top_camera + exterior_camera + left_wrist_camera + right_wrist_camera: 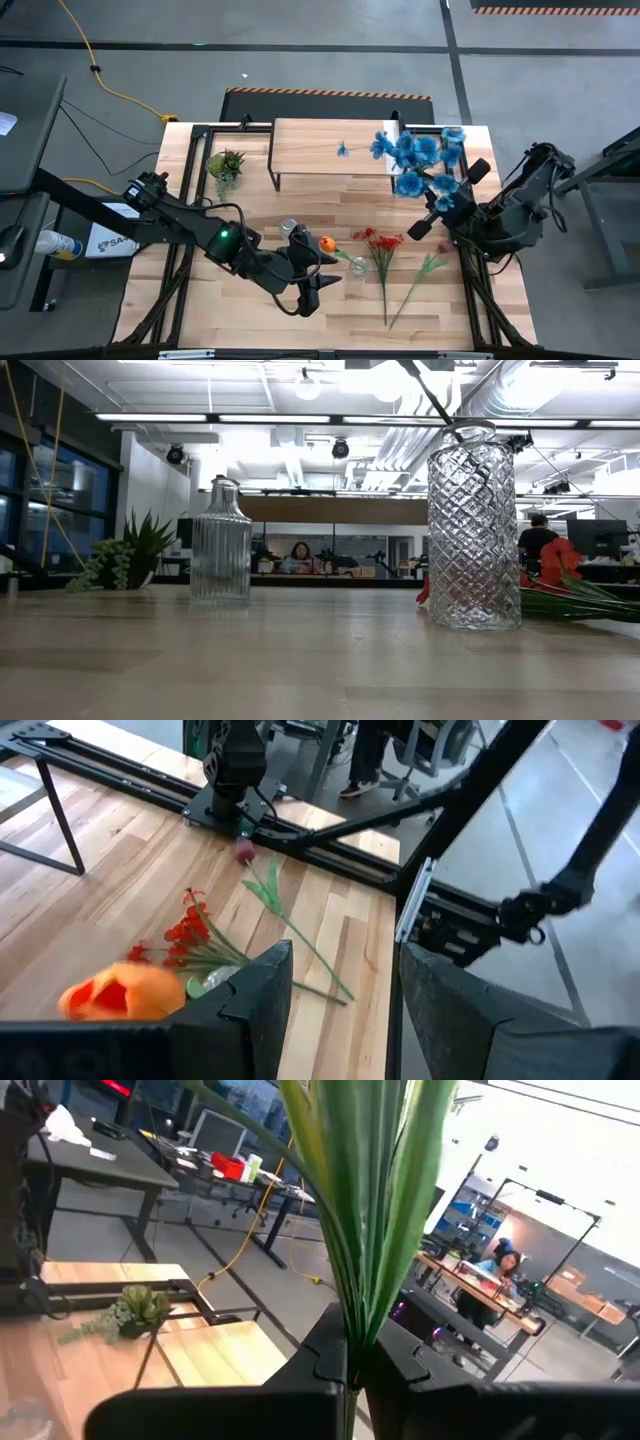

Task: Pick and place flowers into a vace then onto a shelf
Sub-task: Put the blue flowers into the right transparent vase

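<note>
table: large pale wood plank tabletop (200,300) on a black frame, holds everything.
shelf: small low light-wood bench shelf with thin black legs (330,145), far edge of the table, centre; nothing on top but a stray blue bit. No vase on it yet.
left arm: dark arm reaches across the near-left of the table; left gripper (318,285) is raised over the table's front half, jaws part open, nothing clamped in the wrist view. Just beside it: orange tulip head (120,992).
right arm: dark arm at the right side, raised; right gripper (352,1370) pinched shut on the green stem of the blue flower cluster (420,160), blooms hang over the shelf's right end.
vases: clear ribbed glass bottle vase (221,542) and clear diamond-cut glass jar vase (474,528), both upright mid-table, apart from each other. Contents of the jar: the orange tulip, it seems.
loose flowers: red cluster on a long green stem (380,245) and dark pink bud stem (425,268) lie flat on the table right of centre, near the jar.
bystander plant: small green spiky potted plant (225,165), left of the shelf, not part of the job.
step (judged): right arm carrying blue stem towards a vase; insertion not done.
next move needs (judged): stem end lined up over a vase mouth, stem near upright, lower, then release. Narrow mouth, long floppy stem, so slow.
</note>
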Tool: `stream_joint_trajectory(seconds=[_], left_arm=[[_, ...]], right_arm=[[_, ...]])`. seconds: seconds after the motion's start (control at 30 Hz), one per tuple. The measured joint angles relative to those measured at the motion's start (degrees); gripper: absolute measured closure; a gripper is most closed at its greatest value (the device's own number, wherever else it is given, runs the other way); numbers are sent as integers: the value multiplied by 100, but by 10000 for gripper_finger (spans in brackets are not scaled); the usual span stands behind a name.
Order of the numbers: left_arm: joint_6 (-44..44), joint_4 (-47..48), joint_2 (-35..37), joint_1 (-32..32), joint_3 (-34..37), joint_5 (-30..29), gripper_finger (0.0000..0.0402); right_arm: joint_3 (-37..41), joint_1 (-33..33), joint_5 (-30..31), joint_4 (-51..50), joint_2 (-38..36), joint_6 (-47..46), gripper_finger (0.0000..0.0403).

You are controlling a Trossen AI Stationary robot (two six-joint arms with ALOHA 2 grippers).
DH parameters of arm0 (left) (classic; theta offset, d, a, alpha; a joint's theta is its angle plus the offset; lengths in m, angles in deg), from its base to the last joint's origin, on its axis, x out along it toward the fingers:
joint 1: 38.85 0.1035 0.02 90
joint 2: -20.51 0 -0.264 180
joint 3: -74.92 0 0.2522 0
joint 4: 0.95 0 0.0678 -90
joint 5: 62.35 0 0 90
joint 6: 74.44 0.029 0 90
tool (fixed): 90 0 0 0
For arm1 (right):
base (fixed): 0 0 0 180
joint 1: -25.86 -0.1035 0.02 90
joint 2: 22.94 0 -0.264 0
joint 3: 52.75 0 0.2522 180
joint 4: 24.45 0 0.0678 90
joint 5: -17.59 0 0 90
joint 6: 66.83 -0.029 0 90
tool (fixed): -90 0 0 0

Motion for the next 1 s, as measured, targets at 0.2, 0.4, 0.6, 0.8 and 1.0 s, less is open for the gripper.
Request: stream_joint_trajectory(seconds=[0.2,0.4,0.6,0.8,1.0], left_arm=[[-32,412,398,-308,-2,-114,181],[-262,824,807,-876,-11,-538,181],[-604,1320,893,-1475,-11,-1403,181],[-1205,1808,889,-1915,-9,-1832,181],[-1250,1828,886,-2051,-9,-1951,181]], right_arm=[[0,-183,-14,285,-2,-115,398],[0,-415,-608,330,-2,-967,398],[0,-580,-1442,279,-2,-2030,398],[4,-579,-2341,-690,-2,-3836,398],[9,-521,-2732,-1397,199,-5231,398]])
